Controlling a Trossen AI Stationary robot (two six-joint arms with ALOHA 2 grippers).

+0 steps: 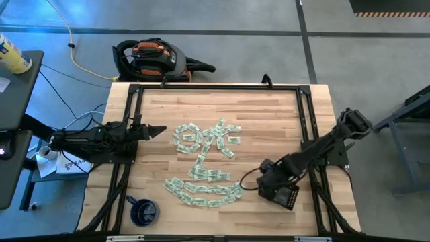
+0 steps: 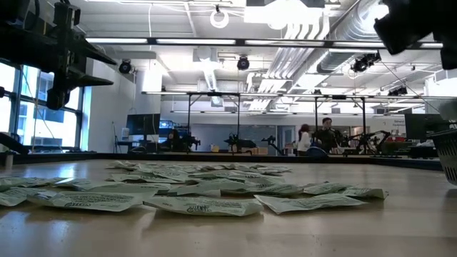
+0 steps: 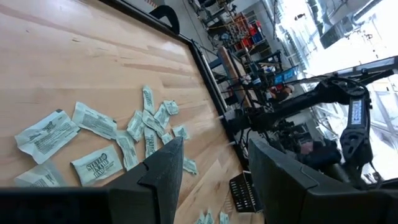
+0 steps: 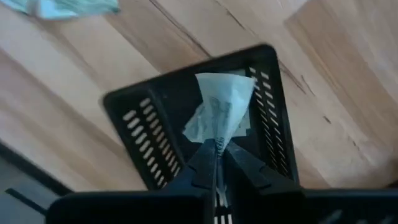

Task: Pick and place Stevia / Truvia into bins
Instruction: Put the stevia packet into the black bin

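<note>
Many pale green and white sachets point(image 1: 205, 161) lie flat on the middle of the wooden table; the low view shows the sachets point(image 2: 200, 189) from the side. The black perforated tray point(image 1: 290, 199) stands near the table's right near corner. My right gripper point(image 4: 216, 144) hangs over the tray point(image 4: 143, 124), shut on one sachet point(image 4: 219, 109). My left gripper point(image 3: 214, 155) waits open at the table's left side point(image 1: 153, 131), left of the sachet pile point(image 3: 93, 134), touching nothing. My right gripper pinches one sachet between its two fingers by one short end point(image 4: 217, 138). The fingers come from above, pointing down into the tray. The crumpled sachet sticks out beyond the fingertips over the tray's inside; whether it touches the tray's floor cannot be told.
A dark blue mug point(image 1: 142, 210) stands near the table's left near corner. A black frame point(image 1: 222, 87) runs round the table's edges. Bare wood lies between the pile and the tray. People and other rigs point(image 2: 318, 137) show far off in the room behind.
</note>
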